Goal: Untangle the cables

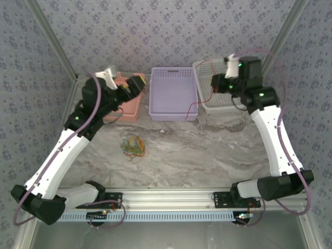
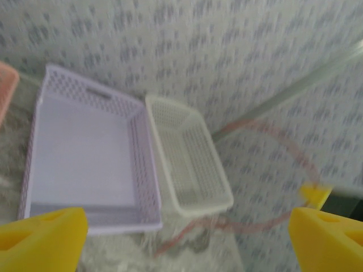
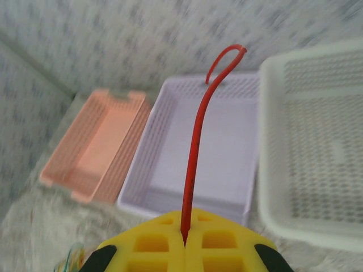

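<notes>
Pinching a red cable (image 3: 195, 141), the right tool (image 3: 184, 241), near the white basket (image 3: 269, 147); left tool (image 2: 187, 235) wide open

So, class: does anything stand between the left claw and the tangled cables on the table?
Nothing visible does. The left claw hangs open above the pink basket; the cables lie on the table in front of that basket, a clear drop away.

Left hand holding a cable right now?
No: in the left wrist view the left hand has its yellow fingers spread wide apart, with nothing gripped between them.
</notes>
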Tool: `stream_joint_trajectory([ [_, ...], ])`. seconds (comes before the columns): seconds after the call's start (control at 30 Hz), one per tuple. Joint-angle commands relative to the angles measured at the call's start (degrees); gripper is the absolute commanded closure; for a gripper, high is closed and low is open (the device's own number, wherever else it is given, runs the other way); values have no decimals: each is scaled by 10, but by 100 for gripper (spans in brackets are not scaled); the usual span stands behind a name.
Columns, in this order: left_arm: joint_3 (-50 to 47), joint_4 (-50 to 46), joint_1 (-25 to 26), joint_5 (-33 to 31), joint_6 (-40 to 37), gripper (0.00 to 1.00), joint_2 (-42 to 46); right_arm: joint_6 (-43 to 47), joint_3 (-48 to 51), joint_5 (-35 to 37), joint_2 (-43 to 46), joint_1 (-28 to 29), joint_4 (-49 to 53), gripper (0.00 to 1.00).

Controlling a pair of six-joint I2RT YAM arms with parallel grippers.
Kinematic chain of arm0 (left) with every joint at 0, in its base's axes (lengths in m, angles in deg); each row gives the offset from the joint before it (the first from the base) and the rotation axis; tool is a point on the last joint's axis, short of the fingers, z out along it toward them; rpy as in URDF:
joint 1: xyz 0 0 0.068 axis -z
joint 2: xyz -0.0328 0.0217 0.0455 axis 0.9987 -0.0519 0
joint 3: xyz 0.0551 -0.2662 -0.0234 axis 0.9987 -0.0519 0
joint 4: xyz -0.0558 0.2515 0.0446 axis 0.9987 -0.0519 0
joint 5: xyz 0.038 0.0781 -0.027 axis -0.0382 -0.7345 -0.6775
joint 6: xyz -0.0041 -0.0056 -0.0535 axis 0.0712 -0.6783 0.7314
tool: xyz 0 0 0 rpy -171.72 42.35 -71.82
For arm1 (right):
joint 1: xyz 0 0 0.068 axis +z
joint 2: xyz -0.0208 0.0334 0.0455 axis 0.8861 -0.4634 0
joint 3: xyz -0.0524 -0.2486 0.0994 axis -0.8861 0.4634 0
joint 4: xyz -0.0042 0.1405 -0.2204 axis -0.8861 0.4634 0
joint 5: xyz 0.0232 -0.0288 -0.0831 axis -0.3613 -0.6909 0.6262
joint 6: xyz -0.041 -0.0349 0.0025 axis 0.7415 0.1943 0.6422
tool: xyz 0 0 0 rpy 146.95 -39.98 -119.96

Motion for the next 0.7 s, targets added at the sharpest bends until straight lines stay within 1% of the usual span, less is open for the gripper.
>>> stream_joint_trajectory([
  [0.0, -56, -18, 57, -14, -55, 10, 11, -33, -71, -18, -36, -58, 13, 100],
  [0.07, -90, -12, 90, -23, -60, 11, 22, -43, -101, -19, -66, -91, 5, 100],
  [0.13, -118, -6, 109, -27, -58, 13, 31, -47, -125, -11, -93, -113, -4, 100],
  [0.23, -146, -6, 129, -35, -55, 14, 43, -42, -168, -3, -143, -132, -3, 100],
  [0.33, -164, -15, 138, -48, -53, 14, 61, -37, -192, -2, -196, -140, -3, 100],
  [0.43, -172, -43, 138, -82, -57, 14, 85, -43, -193, -22, -248, -148, -23, 100],
  [0.53, -170, -74, 139, -115, -63, 14, 100, -47, -231, -27, -323, -149, -9, 100],
  [0.57, -169, -82, 138, -119, -64, 14, 103, -48, -254, -28, -359, -150, 7, 97],
  [0.6, -171, -87, 138, -122, -64, 14, 104, -48, -277, -30, -386, -151, 22, 92],
  [0.67, -175, -99, 138, -130, -60, 14, 105, -45, -321, -33, -436, -151, 54, 75],
])
